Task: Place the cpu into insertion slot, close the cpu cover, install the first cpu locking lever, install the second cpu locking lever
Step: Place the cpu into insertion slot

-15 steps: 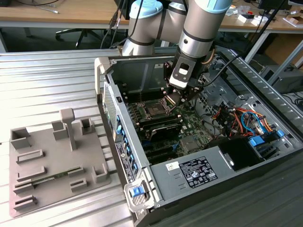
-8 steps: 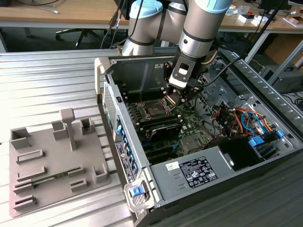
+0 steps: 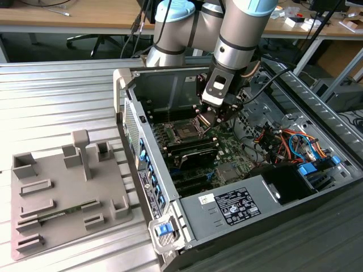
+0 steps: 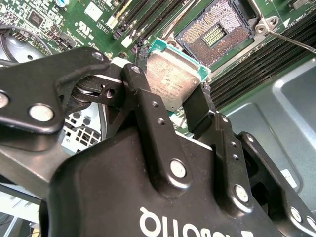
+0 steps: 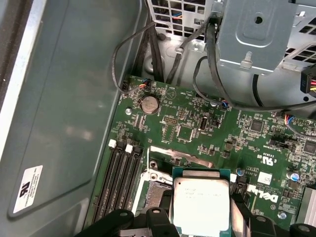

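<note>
My gripper (image 3: 211, 118) is shut on the cpu (image 4: 170, 81), a thin square chip with a grey metal top and a green rim, gripped by two opposite edges between the black fingers (image 4: 143, 98). It hangs tilted a little above the motherboard, just beside the insertion slot (image 4: 217, 32), whose gold contact field lies bare. In the first wrist view the cpu (image 5: 200, 202) partly overlaps the insertion slot (image 5: 157, 190). The cpu cover (image 5: 180, 155), a silver metal frame, stands swung open at the slot's edge. A thin wire locking lever (image 4: 291, 42) sticks out past the slot's corner.
The open computer case (image 3: 127, 107) has tall side walls close around the board. Black memory slots (image 5: 121, 177) run beside the socket. Cable bundles (image 3: 283, 141) and a power supply (image 3: 238, 207) lie toward the exterior view's right. A grey fixture plate (image 3: 62, 198) sits outside the case.
</note>
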Tool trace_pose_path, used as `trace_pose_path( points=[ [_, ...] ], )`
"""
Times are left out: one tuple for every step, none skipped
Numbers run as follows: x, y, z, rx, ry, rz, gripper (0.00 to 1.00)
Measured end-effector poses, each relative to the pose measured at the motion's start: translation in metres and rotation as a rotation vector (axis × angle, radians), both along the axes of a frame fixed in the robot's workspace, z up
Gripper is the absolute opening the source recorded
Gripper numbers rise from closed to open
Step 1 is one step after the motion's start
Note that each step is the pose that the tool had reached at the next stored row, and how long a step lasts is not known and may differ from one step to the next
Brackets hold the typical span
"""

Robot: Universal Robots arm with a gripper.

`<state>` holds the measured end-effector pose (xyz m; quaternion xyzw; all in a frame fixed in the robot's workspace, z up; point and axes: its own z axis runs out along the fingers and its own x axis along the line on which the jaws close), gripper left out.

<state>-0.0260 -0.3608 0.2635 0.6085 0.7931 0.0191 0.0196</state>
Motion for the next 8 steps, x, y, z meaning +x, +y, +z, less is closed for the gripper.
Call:
trace_pose_path(
  points=[
    [0.0000, 0.0000, 0.0000, 0.0000, 0.0000, -0.001, 0.54],
    [0.0000, 0.0000, -0.0001, 0.0000, 0.0000, -0.004, 0.54],
    [0.0000, 0.0000, -0.0002, 0.0000, 0.0000, -0.005, 0.54],
    [0.0000, 0.0000, -0.0002, 0.0000, 0.0000, -0.006, 0.54],
    [0.0000, 0.0000, -0.0002, 0.0000, 0.0000, -0.007, 0.54],
    [0.0000, 0.0000, -0.0003, 0.0000, 0.0000, -0.008, 0.54],
    [0.0000, 0.0000, -0.0003, 0.0000, 0.0000, -0.010, 0.54],
    [0.0000, 0.0000, -0.0004, 0.0000, 0.0000, -0.011, 0.54]
  ],
)
